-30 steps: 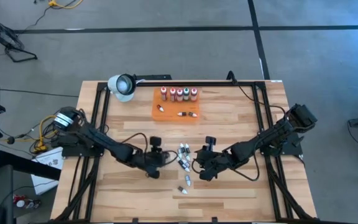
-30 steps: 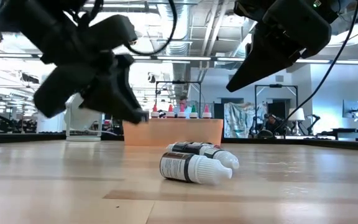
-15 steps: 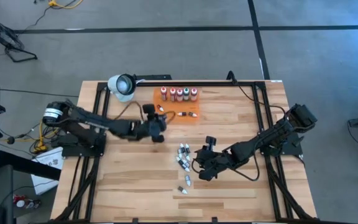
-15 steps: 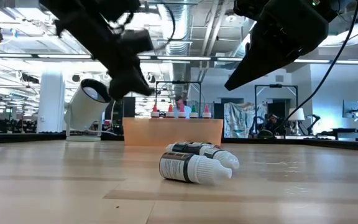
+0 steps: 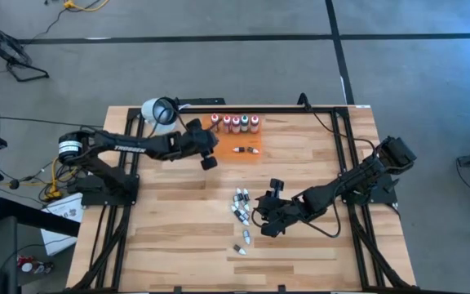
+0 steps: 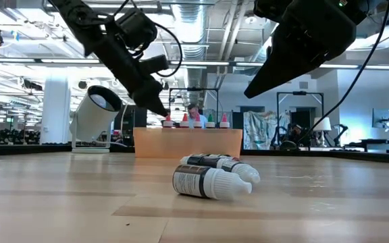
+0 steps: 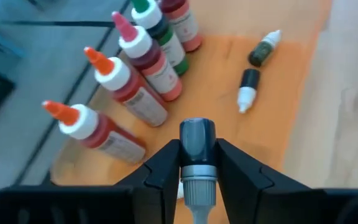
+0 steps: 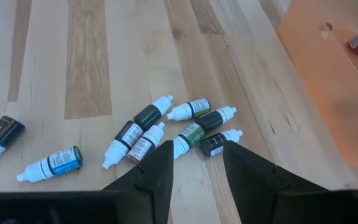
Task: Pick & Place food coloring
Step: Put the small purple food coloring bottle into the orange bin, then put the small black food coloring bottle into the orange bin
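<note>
While my left gripper (image 7: 197, 163) hangs over the flat orange rectangular tray (image 5: 219, 150), its fingers stay clamped on a small dark vial with a grey neck (image 7: 197, 149). Tall white-capped red bottles (image 7: 129, 87) stand upright along the tray's edge. My right gripper (image 8: 194, 163) hovers with fingers apart above the loose white-and-dark vials (image 8: 185, 127) on the wooden table (image 5: 178, 237).

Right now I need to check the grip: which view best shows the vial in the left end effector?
The left wrist view: the vial sits clamped between its fingers above the orange tray. In the high and low views the left end effector hides it.
</note>
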Controlling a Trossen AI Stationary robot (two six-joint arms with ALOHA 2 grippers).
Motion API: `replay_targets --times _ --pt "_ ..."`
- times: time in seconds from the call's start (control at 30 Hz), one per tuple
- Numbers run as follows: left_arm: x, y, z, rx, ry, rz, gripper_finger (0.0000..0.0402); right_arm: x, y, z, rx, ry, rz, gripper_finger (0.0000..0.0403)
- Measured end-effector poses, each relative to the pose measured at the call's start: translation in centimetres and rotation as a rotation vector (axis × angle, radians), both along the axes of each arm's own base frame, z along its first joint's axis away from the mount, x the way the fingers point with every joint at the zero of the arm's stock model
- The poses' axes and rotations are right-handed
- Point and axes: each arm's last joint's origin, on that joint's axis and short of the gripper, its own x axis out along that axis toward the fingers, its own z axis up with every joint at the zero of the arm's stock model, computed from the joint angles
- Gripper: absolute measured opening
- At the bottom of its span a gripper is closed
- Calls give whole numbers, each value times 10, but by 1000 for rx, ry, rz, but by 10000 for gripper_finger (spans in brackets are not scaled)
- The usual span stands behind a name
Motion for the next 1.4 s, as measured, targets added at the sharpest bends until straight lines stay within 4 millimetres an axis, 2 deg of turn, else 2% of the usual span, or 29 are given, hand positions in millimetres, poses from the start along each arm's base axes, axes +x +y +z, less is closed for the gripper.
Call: replay_targets --times 0.33,0.7,0.97,1.07,1.27,1.4 --pt "3 3 5 -34 -92 6 92 1 -2 0 0 0 -7 131" --pt "3 3 5 -32 -94 6 141 1 -2 0 0 0 -7 131" --pt "5 4 8 -19 -127 2 146 1 -2 0 -2 0 -6 131" --pt "6 3 9 -69 -160 -8 146 2 -5 0 -17 5 -2 131" --pt "8 -5 7 -231 -186 -168 146 6 -14 0 -19 6 -30 131" --pt "11 -16 6 -318 -193 -285 146 11 -19 2 -1 -30 -50 131"
